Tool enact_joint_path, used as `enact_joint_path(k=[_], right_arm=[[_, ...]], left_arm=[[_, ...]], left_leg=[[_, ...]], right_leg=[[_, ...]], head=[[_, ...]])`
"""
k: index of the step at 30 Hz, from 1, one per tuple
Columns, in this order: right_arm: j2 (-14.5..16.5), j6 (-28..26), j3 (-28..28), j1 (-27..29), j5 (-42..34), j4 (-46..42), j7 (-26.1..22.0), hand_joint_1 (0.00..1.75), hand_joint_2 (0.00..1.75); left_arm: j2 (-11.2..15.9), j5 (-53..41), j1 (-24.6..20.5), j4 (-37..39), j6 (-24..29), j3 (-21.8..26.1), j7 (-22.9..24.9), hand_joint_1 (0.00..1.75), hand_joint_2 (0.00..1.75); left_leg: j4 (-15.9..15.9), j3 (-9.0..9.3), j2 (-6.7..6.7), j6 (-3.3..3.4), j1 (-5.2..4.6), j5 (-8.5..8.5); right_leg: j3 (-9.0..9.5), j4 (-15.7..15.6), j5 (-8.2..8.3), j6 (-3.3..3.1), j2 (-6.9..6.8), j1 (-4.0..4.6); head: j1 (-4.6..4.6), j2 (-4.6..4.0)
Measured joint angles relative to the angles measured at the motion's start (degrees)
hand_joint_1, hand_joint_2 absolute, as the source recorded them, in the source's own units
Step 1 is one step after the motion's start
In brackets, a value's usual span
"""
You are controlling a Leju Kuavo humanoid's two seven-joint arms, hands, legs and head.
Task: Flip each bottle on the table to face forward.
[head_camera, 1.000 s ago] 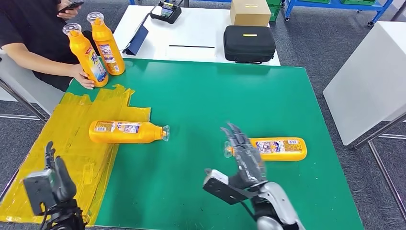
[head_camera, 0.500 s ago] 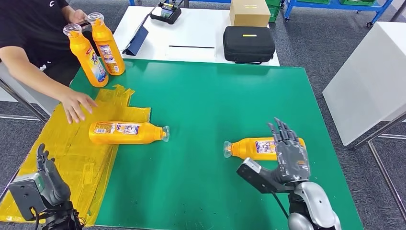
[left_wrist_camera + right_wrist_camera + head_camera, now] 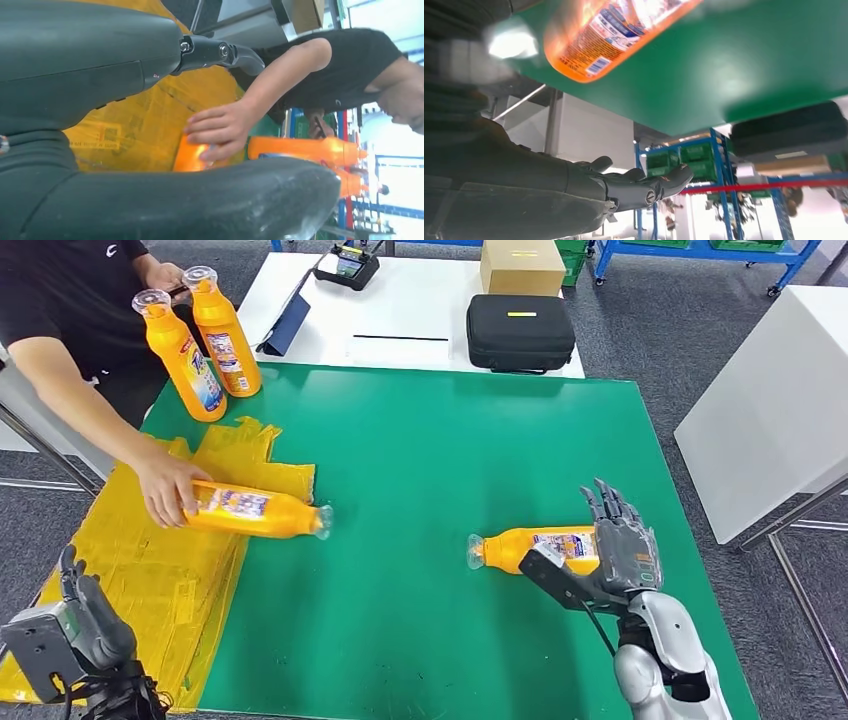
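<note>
One bottle [image 3: 530,549] beside right robot hand [image 3: 622,552]

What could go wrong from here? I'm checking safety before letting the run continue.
1. The right robot hand is over the base end of the lying bottle with fingers spread; an off-centre grasp could roll the round bottle away across the green mat.
2. A person's hand holds the other lying bottle on the yellow sheet, near the left robot hand; reaching there now risks contact.

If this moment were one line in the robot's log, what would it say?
right hand: open over lying bottle | left hand: idle | person's hand: on other bottle
</note>
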Motion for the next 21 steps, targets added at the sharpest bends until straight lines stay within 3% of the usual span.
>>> enact_joint_path(k=[11, 21], right_arm=[[-1.8, -0.5, -0.4, -4.7, -1.0, 11.4, -1.1, 0.00, 1.75], [-7.0, -1.9, 2.2, -5.3, -6.5, 20.6, -2.2, 0.00, 1.75]], left_arm=[[-0.7, 0.1, 0.1, -0.6, -0.2, 1.6, -0.1, 0.00, 0.00], [-0.8, 1.1, 0.7, -1.4, -1.7, 3.8, -0.6, 0.00, 0.00]], left_leg=[[0.0, -0.01, 0.00, 0.00, 0.01, 0.00], [0.0, -0.07, -0.16, 0.03, -0.01, 0.01]], right_leg=[[-0.01, 0.0, 0.01, 0.01, 0.00, 0.01], [-0.02, 0.0, 0.00, 0.01, -0.11, 0.00]], head=[[-0.01, 0.00], [-0.01, 0.00]])
